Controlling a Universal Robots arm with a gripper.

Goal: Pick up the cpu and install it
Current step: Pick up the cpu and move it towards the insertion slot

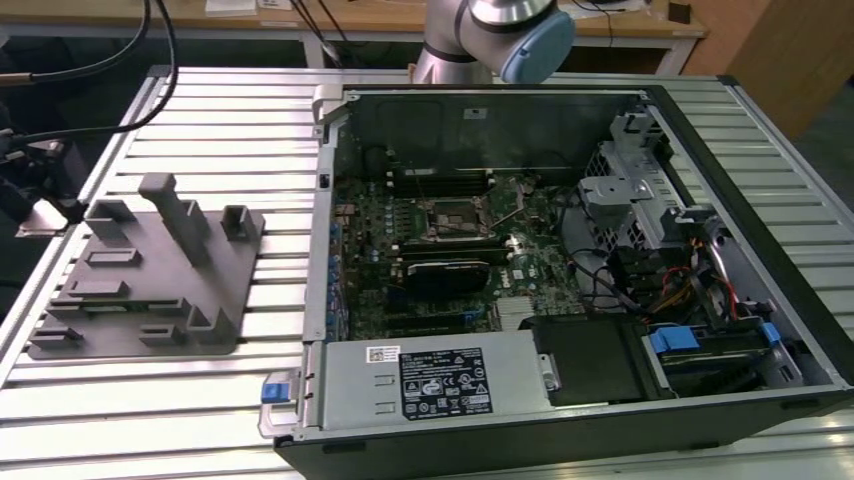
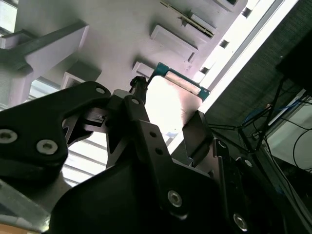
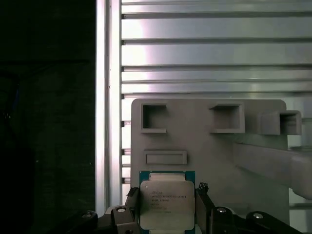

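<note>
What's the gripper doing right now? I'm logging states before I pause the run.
Gripper: part open, holding the cpu by two opposite edges.
</note>
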